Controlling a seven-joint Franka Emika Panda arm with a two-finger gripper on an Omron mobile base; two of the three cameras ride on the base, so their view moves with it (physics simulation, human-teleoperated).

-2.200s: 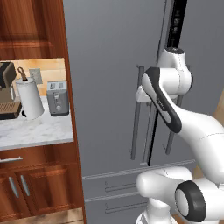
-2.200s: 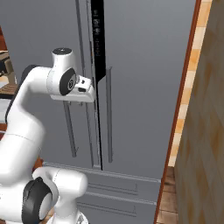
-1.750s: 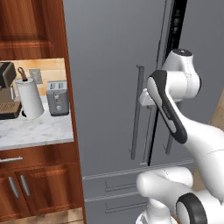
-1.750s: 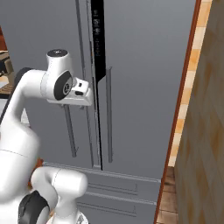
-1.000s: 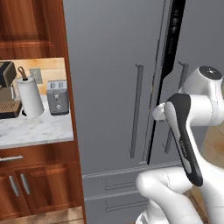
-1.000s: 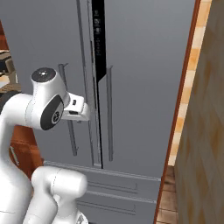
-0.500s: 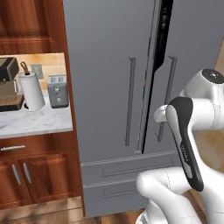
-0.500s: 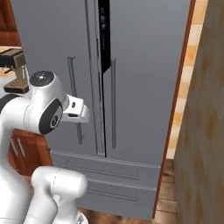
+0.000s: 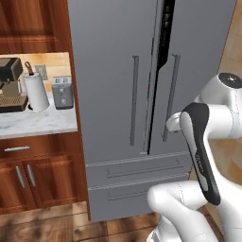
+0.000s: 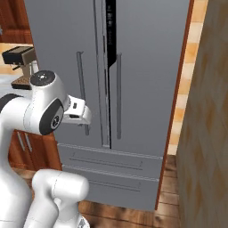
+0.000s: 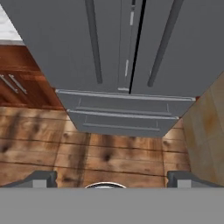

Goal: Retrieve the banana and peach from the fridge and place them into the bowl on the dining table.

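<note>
The gripper hangs with its fingers wide apart and nothing between them, above the wooden floor in front of the fridge. The fridge stands beyond, its doors both shut. Farther left, a counter carries a paper towel roll, toaster and coffee machine.

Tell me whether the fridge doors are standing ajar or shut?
The doors of the fridge are shut: neither inner edge juts forward along the centre seam, and both doors sit flush.

Home kitchen, grey fridge, wooden cabinets, coffee machine, toaster
</note>
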